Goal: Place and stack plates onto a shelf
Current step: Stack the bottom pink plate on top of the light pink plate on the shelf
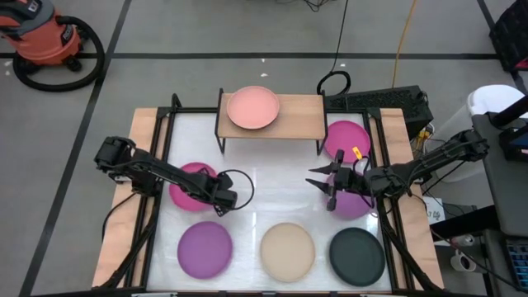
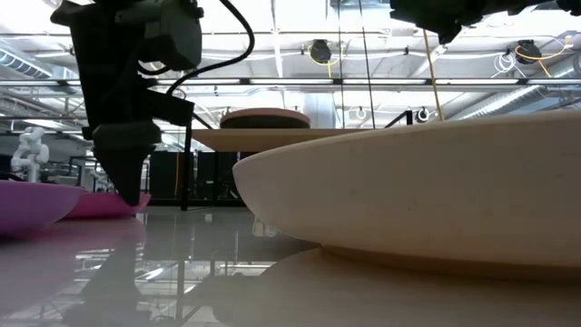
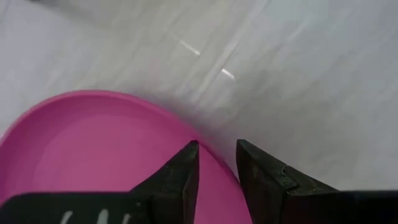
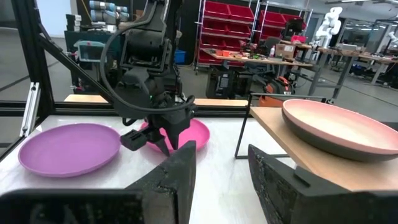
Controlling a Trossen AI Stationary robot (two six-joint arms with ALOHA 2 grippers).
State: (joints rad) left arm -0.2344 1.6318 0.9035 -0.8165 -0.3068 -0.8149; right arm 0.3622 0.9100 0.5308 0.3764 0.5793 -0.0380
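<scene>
Left gripper (image 3: 216,163), jaws narrowly parted, straddles the glossy hot pink plate's (image 3: 93,149) rim.

The table top (image 1: 272,186) was white and glossy, mirroring the lights and the plates upon it. The shelf (image 1: 301,115) standing on it had a light wooden top, smooth, on thin black metal legs. The salmon plate (image 1: 252,107) on that shelf looked matt and smooth, as did the beige plate (image 1: 288,250) on the table.
</scene>
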